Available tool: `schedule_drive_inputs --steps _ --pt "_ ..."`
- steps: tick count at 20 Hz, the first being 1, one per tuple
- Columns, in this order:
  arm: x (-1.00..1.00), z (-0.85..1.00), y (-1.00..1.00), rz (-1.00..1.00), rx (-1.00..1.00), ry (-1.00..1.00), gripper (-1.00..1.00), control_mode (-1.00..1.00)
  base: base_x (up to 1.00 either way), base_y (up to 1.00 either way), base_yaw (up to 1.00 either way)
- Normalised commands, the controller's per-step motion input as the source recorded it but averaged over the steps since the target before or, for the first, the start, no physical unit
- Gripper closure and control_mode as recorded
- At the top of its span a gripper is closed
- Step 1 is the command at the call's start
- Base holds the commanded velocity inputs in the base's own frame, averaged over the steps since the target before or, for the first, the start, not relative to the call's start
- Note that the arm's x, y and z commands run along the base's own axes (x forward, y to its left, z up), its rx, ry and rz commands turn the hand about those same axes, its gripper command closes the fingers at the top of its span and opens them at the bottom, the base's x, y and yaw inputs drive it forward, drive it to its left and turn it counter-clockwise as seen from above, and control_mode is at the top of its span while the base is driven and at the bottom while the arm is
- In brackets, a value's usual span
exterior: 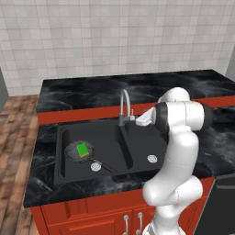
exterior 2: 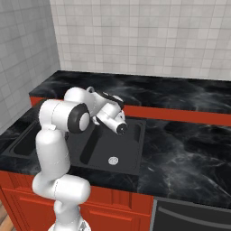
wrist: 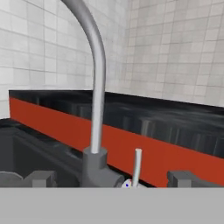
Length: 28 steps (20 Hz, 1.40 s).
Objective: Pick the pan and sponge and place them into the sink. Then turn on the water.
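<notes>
The black double sink (exterior: 137, 151) is set into the dark counter. In its left basin lies the pan (exterior: 73, 153), its handle (exterior: 103, 165) pointing toward the front right, and the green sponge (exterior: 82, 150) rests inside the pan. My gripper (exterior: 137, 118) hovers over the back of the sink, just right of the silver faucet (exterior: 124, 106). In the hand view it is open (wrist: 111, 180), with the faucet base (wrist: 94, 168) and its thin upright lever (wrist: 137, 166) between the wide-apart fingertips (wrist: 41, 178). The water is out of view at the spout.
The right basin holds only its silver drain (exterior: 152, 159), also seen as the drain (exterior 2: 113, 159). A raised red-fronted counter ledge (wrist: 175, 153) runs behind the faucet, below the tiled wall (exterior: 114, 36). My white arm (exterior: 181, 151) arches over the right basin.
</notes>
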Motion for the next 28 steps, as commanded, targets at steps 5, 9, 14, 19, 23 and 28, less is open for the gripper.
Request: schedule_drive_inputs --steps 5,9,14,19,23,28 --pt "0.31 -0.15 0.00 0.01 0.00 0.00 -1.00 -1.00 0.00 0.00 0.00" --pt "0.31 -0.19 0.00 0.02 0.00 0.00 -1.00 -1.00 0.00 0.00 0.00" --pt "0.33 -0.13 0.00 0.00 0.00 0.00 -1.00 -1.00 0.00 0.00 0.00" --pt "0.36 -0.16 0.00 0.00 0.00 0.00 -1.00 -1.00 0.00 0.00 0.00" --pt "0.36 -0.17 0.00 0.00 0.00 0.00 -1.00 -1.00 0.00 0.00 0.00" --pt "0.36 -0.17 0.00 0.00 0.00 0.00 -1.00 -1.00 0.00 0.00 0.00"
